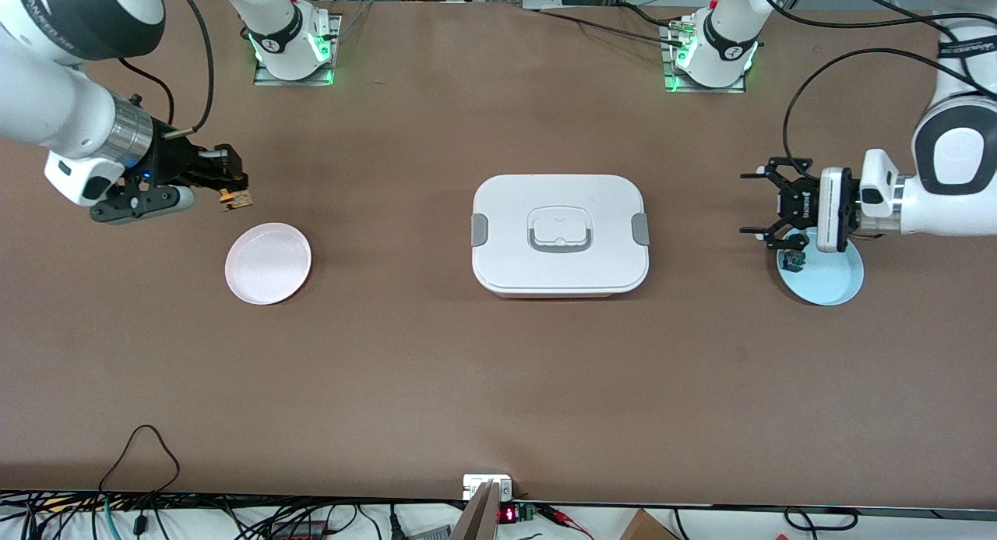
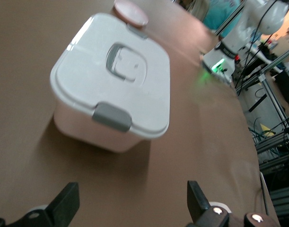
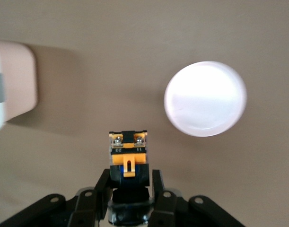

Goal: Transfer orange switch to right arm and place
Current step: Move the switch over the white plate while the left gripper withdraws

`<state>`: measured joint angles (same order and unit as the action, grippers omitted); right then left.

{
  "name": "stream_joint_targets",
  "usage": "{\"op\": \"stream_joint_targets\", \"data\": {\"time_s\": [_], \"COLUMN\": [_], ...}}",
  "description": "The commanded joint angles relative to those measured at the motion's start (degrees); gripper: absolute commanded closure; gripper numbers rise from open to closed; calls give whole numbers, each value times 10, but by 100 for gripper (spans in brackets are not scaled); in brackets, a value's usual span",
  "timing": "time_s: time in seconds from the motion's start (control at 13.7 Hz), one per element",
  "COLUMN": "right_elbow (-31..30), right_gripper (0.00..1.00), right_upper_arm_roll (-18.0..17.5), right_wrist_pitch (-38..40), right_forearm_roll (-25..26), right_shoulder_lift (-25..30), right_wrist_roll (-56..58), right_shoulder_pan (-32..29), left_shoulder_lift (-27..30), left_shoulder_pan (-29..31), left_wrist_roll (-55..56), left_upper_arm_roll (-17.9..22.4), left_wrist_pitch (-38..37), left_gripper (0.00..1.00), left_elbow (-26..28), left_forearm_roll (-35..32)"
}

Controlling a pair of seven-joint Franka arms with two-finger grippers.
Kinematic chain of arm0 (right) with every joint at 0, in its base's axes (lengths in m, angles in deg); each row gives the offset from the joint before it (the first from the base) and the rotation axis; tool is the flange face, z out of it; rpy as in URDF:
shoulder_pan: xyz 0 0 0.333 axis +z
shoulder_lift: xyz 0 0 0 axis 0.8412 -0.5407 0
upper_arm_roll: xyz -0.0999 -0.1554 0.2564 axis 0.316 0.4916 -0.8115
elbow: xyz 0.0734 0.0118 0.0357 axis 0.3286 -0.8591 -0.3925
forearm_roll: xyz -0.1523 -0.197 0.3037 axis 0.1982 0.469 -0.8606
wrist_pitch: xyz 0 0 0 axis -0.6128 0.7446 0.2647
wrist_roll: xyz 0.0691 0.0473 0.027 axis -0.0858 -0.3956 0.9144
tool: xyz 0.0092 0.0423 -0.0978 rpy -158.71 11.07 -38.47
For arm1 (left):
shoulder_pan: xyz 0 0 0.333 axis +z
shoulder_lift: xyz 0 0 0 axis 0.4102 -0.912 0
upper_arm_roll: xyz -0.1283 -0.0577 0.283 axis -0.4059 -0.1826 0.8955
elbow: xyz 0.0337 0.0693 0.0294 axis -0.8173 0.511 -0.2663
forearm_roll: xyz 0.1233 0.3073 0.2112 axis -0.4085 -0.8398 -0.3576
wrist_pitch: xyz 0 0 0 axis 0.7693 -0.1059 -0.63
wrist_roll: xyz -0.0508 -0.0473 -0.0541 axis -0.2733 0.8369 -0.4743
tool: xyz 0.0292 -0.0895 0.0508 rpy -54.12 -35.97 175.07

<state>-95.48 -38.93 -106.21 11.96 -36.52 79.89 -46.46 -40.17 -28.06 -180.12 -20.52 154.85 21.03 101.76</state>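
Observation:
The orange switch (image 1: 234, 199), black with an orange band, is held in my right gripper (image 1: 226, 189), which is shut on it over bare table just off the rim of the pink plate (image 1: 268, 262). In the right wrist view the switch (image 3: 128, 156) sticks out between the fingers (image 3: 102, 187) of my right gripper (image 3: 130, 182), with the pink plate (image 3: 205, 98) past it. My left gripper (image 1: 752, 202) is open and empty over the edge of a light blue plate (image 1: 829, 279). In the left wrist view its fingers (image 2: 64, 203) stand wide apart, nothing between them.
A white lidded box (image 1: 559, 232) stands mid-table and shows in the left wrist view (image 2: 113, 80). A small blue-and-green switch (image 1: 793, 261) lies on the light blue plate. Cables and a small device line the table's front edge (image 1: 487, 489).

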Motion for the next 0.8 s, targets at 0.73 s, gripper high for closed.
{"op": "stream_joint_targets", "data": {"time_s": [0.73], "right_elbow": [-179], "right_gripper": [100], "right_upper_arm_roll": [0], "right_wrist_pitch": [-205], "right_forearm_roll": [73], "right_shoulder_lift": [41], "right_wrist_roll": [-7], "right_shoulder_pan": [-1], "left_shoulder_lift": [-9], "left_shoulder_pan": [-13], "left_wrist_roll": [523], "left_upper_arm_roll": [5], "left_wrist_pitch": [6], "left_gripper": [0], "left_elbow": [-148], "left_forearm_roll": [-374]}}
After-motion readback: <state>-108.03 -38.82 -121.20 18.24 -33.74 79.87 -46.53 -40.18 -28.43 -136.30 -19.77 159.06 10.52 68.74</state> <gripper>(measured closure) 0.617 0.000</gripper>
